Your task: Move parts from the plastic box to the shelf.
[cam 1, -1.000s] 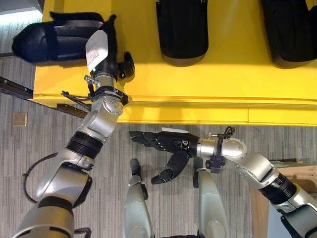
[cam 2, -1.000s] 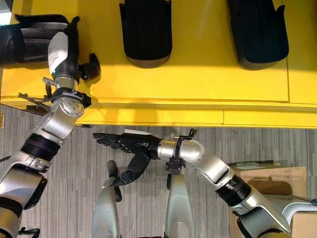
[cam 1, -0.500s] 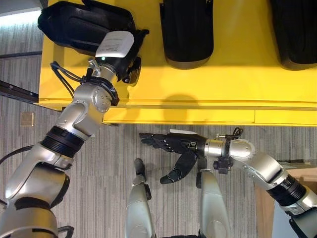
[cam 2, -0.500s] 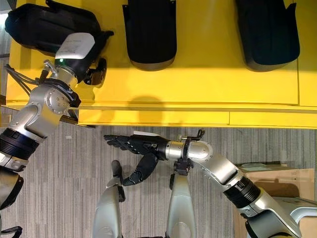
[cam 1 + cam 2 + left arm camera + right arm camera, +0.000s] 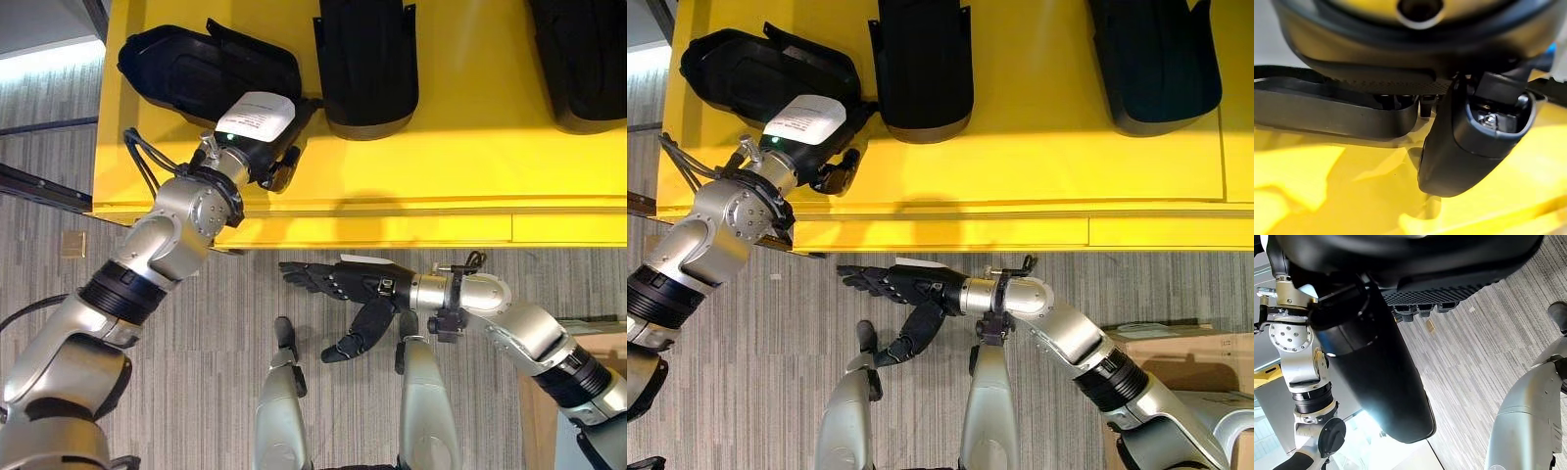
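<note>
The right hand (image 5: 1400,264) occupies the upper edge of the view as a dark bulk. Its thumb (image 5: 1381,382) extends straight from it, glossy and dark, and holds nothing. The fingers (image 5: 1422,308) show as short stubs in a row beside the thumb. Past the hand lies grey striped carpet (image 5: 1474,338). The other arm's silver wrist joint (image 5: 1298,347) stands alongside the thumb

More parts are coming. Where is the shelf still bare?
Between the middle part and right part, and along the shelf front edge. Crowded at left: the left part and left robot hand nearly touch the middle part.
</note>
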Controlling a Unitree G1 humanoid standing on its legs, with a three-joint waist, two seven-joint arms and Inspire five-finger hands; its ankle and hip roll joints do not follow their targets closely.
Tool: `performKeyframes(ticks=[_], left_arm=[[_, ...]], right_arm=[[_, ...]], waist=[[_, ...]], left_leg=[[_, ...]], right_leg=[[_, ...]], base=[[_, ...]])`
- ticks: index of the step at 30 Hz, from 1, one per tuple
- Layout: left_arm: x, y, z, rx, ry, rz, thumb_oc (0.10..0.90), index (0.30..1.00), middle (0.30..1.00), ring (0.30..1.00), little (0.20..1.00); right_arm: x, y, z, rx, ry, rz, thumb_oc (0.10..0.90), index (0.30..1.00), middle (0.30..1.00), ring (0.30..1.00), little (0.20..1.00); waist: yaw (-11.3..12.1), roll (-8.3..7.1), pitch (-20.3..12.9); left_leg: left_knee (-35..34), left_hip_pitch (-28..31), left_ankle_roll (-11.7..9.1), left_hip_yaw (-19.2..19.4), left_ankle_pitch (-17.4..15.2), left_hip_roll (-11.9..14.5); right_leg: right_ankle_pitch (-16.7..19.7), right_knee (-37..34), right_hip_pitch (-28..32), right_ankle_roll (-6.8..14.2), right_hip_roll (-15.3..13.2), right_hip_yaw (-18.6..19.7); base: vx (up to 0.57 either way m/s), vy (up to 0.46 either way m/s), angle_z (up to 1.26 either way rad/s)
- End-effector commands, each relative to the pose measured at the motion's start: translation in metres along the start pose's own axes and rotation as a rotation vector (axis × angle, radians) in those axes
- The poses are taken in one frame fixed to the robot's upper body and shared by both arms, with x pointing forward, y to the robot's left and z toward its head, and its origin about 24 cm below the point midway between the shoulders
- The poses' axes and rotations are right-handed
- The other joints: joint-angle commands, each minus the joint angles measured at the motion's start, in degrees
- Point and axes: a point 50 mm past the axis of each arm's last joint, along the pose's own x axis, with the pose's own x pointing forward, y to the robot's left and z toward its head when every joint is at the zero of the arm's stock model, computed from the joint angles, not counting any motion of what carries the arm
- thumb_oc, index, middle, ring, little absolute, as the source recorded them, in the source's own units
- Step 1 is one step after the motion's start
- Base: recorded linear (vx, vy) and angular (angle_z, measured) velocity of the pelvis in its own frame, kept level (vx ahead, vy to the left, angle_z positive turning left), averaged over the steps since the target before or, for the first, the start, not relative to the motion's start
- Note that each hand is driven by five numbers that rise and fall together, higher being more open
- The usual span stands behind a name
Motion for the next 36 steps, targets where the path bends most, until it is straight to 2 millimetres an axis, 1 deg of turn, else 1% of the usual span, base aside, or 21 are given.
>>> performKeyframes(ticks=[1,3,7,8,10,12,17,22,23,25,28,31,36], left_arm=[[-0.013,-0.022,0.001,0.072,-0.044,-0.161,0.900,1.000,1.000,1.000,1.000],[-0.019,-0.027,-0.006,0.128,-0.028,-0.197,0.900,1.000,1.000,1.000,1.000],[-0.031,-0.036,-0.031,0.236,0.057,-0.256,0.900,1.000,1.000,1.000,1.000],[-0.032,-0.036,-0.032,0.244,0.062,-0.258,0.900,1.000,1.000,1.000,1.000],[-0.037,-0.036,-0.044,0.303,0.099,-0.291,0.900,1.000,1.000,1.000,1.000],[-0.042,-0.037,-0.052,0.351,0.122,-0.330,0.900,1.000,1.000,1.000,1.000],[-0.051,-0.039,-0.063,0.451,0.137,-0.420,0.900,1.000,1.000,1.000,1.000],[-0.060,-0.039,-0.072,0.565,0.143,-0.446,0.900,1.000,1.000,1.000,1.000],[-0.061,-0.040,-0.073,0.585,0.136,-0.445,0.900,1.000,1.000,1.000,1.000],[-0.064,-0.040,-0.074,0.677,0.107,-0.452,0.900,1.000,1.000,1.000,1.000],[-0.064,-0.038,-0.076,0.696,0.099,-0.452,0.900,1.000,1.000,1.000,1.000],[-0.063,-0.037,-0.073,0.757,0.052,-0.451,0.900,1.000,1.000,1.000,1.000],[-0.058,-0.030,-0.066,0.834,-0.048,-0.435,0.900,1.000,1.000,1.000,1.000]], right_arm=[[-0.001,0.010,0.050,-0.078,-0.297,0.059,0.900,1.000,1.000,1.000,1.000],[-0.004,0.009,0.049,-0.073,-0.297,0.057,0.900,1.000,1.000,1.000,1.000],[-0.009,0.008,0.048,-0.061,-0.283,0.060,0.900,1.000,1.000,1.000,1.000],[-0.009,0.008,0.048,-0.060,-0.283,0.061,0.900,1.000,1.000,1.000,1.000],[-0.010,0.009,0.047,-0.054,-0.279,0.067,0.900,1.000,1.000,1.000,1.000],[-0.010,0.011,0.045,-0.052,-0.273,0.071,0.900,1.000,1.000,1.000,1.000],[-0.009,0.012,0.044,-0.043,-0.264,0.077,0.900,1.000,1.000,1.000,1.000],[-0.008,0.014,0.045,-0.036,-0.260,0.082,0.900,1.000,1.000,1.000,1.000],[-0.008,0.014,0.044,-0.033,-0.260,0.083,0.900,1.000,1.000,1.000,1.000],[-0.007,0.016,0.043,-0.024,-0.261,0.084,0.900,1.000,1.000,1.000,1.000],[-0.006,0.017,0.041,-0.015,-0.259,0.089,0.900,1.000,1.000,1.000,1.000],[-0.005,0.017,0.041,-0.007,-0.259,0.087,0.900,1.000,1.000,1.000,1.000],[-0.002,0.017,0.041,0.001,-0.261,0.084,0.900,1.000,1.000,1.000,1.000]], waist=[[-1.1,-0.80,-2.2],[-1.1,-0.61,-2.5],[-1.4,0.14,-3.1],[-1.4,0.17,-3.2],[-1.5,0.61,-3.5],[-1.6,1.02,-3.8],[-1.8,1.80,-4.2],[-1.8,2.23,-4.5],[-1.8,2.29,-4.6],[-1.8,2.38,-4.8],[-2.0,2.48,-5.2],[-2.0,2.74,-5.5],[-2.2,3.20,-5.8]], left_leg=[[2.1,0.9,2.8,1.3,-2.8,-0.4],[2.1,1.3,2.8,1.4,-3.0,-0.4],[2.0,2.8,2.8,2.1,-3.4,-0.3],[2.0,2.9,2.8,2.1,-3.5,-0.3],[2.3,3.5,2.8,2.4,-3.8,-0.3],[2.2,4.1,2.8,2.6,-4.0,-0.4],[2.4,5.3,2.7,3.1,-4.5,-0.4],[2.3,6.4,2.7,3.5,-4.9,-0.4],[2.2,6.6,2.7,3.6,-5.0,-0.4],[2.3,7.1,2.7,3.6,-5.1,-0.4],[2.2,7.8,2.7,3.8,-5.2,-0.3],[2.0,8.3,2.8,3.8,-5.2,-0.4],[1.6,8.8,2.8,3.8,-5.4,-0.7]], right_leg=[[-0.9,-3.3,5.3,-2.2,0.6,-3.6],[-0.9,-3.6,5.7,-2.2,0.5,-3.6],[-1.0,-4.3,7.1,-2.2,0.3,-3.5],[-1.0,-4.3,7.2,-2.2,0.3,-3.5],[-1.1,-4.4,7.6,-2.2,0.1,-3.5],[-1.0,-4.7,8.1,-2.1,0.0,-3.5],[-1.0,-5.2,9.2,-2.0,-0.4,-3.7],[-0.9,-6.0,10.2,-1.8,-0.6,-3.8],[-0.9,-6.1,10.5,-1.9,-0.6,-3.9],[-1.0,-6.1,11.0,-1.8,-0.7,-4.0],[-1.0,-6.4,11.8,-1.8,-0.7,-4.2],[-0.9,-7.0,12.5,-1.7,-0.9,-4.2],[-0.7,-7.8,13.0,-1.5,-0.9,-4.1]], base=[[0.03,-0.001,0.01],[0.04,0.007,-0.01],[0.07,0.054,-0.05],[0.06,0.051,-0.04],[0.07,0.054,-0.03],[0.06,0.055,-0.02],[0.06,0.044,-0.01],[0.03,0.024,-0.06],[0.04,0.005,-0.06],[0.04,-0.003,-0.03],[0.04,-0.001,0.00],[0.02,-0.002,0.00],[0.00,0.000,0.00]])
